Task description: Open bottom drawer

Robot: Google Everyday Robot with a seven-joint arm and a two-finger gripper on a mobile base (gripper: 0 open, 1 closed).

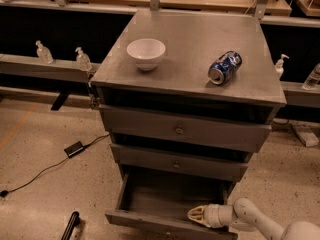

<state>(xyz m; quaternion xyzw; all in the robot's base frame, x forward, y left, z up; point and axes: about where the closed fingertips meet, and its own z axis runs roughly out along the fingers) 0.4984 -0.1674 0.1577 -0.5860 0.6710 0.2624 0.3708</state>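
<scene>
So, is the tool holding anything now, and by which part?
It cannot be told. The tool lies just inside the pulled-out bottom drawer, right behind its front panel, and no separate object shows in it.

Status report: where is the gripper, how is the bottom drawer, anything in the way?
Cream two-finger gripper low, at the front edge of the slim grey bottom drawer, right side. Drawer pulled out. Nothing seen blocking it.
</scene>
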